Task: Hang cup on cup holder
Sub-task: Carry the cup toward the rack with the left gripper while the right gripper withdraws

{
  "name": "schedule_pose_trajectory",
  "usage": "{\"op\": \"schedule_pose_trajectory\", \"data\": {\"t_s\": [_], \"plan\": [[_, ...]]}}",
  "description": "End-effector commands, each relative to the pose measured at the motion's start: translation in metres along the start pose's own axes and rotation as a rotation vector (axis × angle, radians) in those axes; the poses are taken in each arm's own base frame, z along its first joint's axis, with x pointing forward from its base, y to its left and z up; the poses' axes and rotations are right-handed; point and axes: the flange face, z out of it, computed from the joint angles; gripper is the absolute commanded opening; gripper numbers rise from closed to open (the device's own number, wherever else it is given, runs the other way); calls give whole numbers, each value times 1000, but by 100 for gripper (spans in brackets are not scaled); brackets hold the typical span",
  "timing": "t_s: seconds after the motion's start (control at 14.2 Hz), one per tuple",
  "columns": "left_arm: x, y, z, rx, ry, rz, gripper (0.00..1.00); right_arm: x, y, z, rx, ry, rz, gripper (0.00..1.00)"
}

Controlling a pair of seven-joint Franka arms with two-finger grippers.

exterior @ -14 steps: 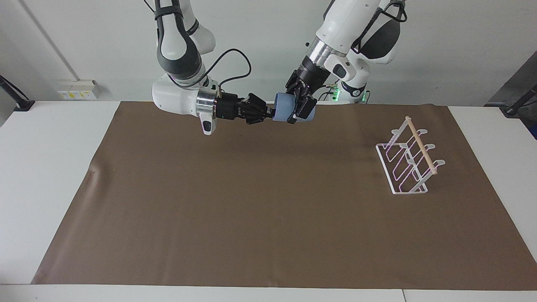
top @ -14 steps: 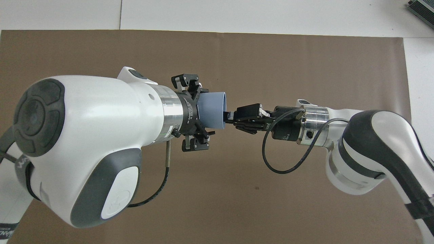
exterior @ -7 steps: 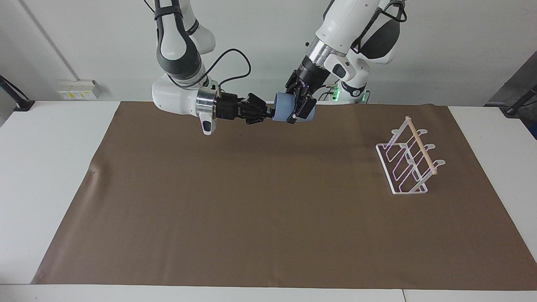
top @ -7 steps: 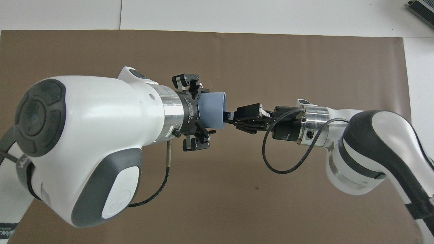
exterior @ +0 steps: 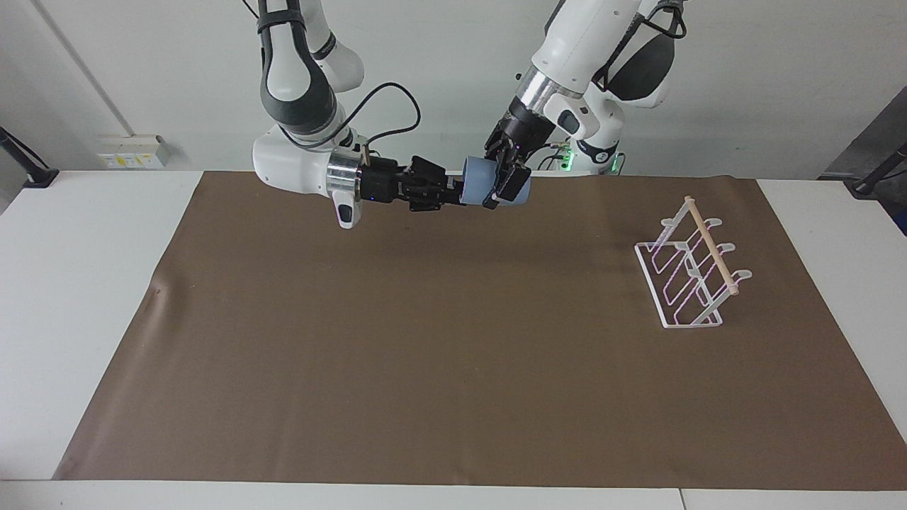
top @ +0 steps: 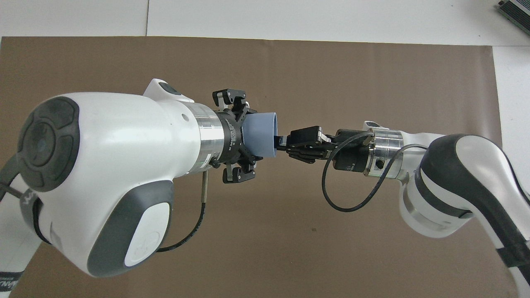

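Note:
The light-blue cup (exterior: 475, 185) (top: 260, 138) hangs in the air on its side over the robots' edge of the brown mat. My left gripper (exterior: 504, 185) (top: 250, 136) is shut on its body. My right gripper (exterior: 459, 193) (top: 280, 143) lies level, its tip at the cup's rim, the mouth facing it. The white wire cup holder (exterior: 691, 273), with a wooden dowel on top, stands on the mat toward the left arm's end. The left arm hides it in the overhead view.
A brown mat (exterior: 425, 354) (top: 331, 74) covers most of the white table (exterior: 78, 283). A black cable (top: 343, 198) loops below the right wrist. Wall sockets (exterior: 131, 151) sit at the right arm's end.
Both grippers and the cup between them have stayed at about the same height. The cup stays in the left gripper with the right gripper's tip still at its rim.

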Motion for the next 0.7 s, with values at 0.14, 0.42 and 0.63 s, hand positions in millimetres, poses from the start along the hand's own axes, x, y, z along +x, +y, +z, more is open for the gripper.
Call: {"op": "schedule_pose_trajectory", "data": {"t_s": [0.14, 0.42, 0.63], "plan": [[24, 8, -4, 18, 14, 21, 0, 18, 11, -56, -254, 36, -29, 100], [66, 5, 8, 59, 49, 317, 0, 37, 13, -98, -662, 81, -134, 100], [95, -4, 14, 102, 70, 604, 0, 43, 14, -113, -936, 98, -251, 100]]}}
